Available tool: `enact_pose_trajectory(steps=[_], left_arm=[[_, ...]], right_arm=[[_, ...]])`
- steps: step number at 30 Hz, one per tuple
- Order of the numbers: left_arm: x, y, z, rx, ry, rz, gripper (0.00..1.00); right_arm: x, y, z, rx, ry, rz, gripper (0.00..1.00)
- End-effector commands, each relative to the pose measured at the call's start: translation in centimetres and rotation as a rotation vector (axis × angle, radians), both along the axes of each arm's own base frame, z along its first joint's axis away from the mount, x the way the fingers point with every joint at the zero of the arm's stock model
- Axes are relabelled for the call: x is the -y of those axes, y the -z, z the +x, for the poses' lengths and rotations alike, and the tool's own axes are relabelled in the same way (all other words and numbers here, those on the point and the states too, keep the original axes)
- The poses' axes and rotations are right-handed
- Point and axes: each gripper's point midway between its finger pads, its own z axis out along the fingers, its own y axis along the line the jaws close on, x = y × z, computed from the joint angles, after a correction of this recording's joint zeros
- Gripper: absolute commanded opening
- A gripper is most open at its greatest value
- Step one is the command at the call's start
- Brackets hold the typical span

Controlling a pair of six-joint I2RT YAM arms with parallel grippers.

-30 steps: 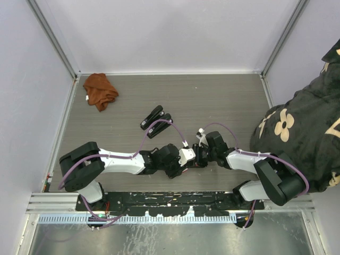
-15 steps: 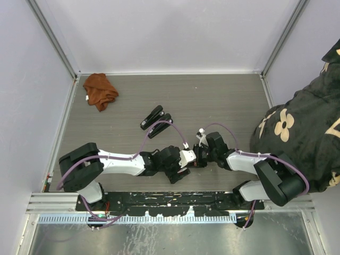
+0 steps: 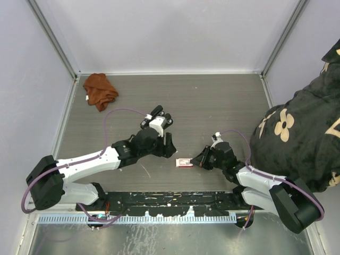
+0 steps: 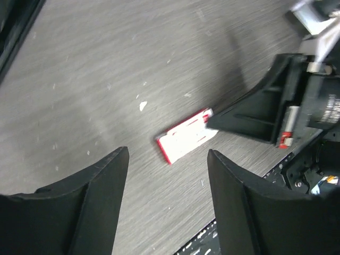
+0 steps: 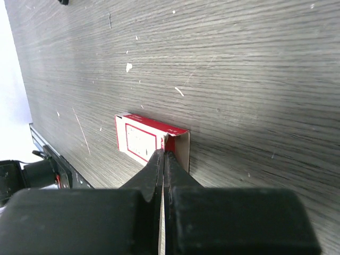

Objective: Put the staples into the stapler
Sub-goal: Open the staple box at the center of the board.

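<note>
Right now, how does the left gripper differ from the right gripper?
The left gripper has its jaws wide open; the right gripper is shut, fingers pressed together. The left gripper hangs above the table with nothing between its fingers; the right gripper's tips are down at the open end of the red-and-white staple box. Whether they pinch a flap I cannot tell. Both point towards that box, from opposite sides.

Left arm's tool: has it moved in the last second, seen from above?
Yes. The left tool has drawn away from the right tool, going left and up the overhead view toward the black staplers.
</note>
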Motion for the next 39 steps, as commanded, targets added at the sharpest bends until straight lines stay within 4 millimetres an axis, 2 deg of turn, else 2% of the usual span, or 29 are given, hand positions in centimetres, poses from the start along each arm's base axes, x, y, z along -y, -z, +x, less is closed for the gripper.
enact_pose_trajectory(steps=[1, 2, 4, 6, 9, 15, 21, 39], left_arm=[[-0.4, 1.8, -1.7, -0.237, -0.121, -0.132, 0.6], [-0.2, 2.1, -1.9, -0.257, -0.121, -0.142, 0.59], [0.2, 3.9, -2.2, -0.313, -0.127, -0.121, 0.58], [1.0, 4.6, -2.3, -0.348, -0.122, -0.134, 0.54], [2.1, 5.1, -2.1, -0.371, -0.111, -0.147, 0.52], [3.0, 6.6, -1.2, -0.372, -0.117, -0.122, 0.5], [3.9, 7.2, -0.7, -0.378, -0.11, -0.113, 0.45], [3.3, 9.7, 0.3, -0.367, -0.143, -0.019, 0.28]], right_arm=[[0.8, -0.8, 1.7, 0.058, 0.103, 0.004, 0.01], [0.8, -0.9, 1.8, 0.061, 0.108, 0.004, 0.01], [0.9, -0.9, 1.7, 0.062, 0.11, 0.007, 0.01], [1.0, -0.7, 1.6, 0.056, 0.112, 0.005, 0.01], [1.1, -0.4, 1.4, 0.048, 0.115, 0.004, 0.01], [1.1, -0.3, 1.3, 0.047, 0.115, 0.005, 0.01], [1.1, -0.2, 1.1, 0.044, 0.111, 0.006, 0.01], [1.2, 0.2, 0.8, 0.029, 0.112, 0.002, 0.0]])
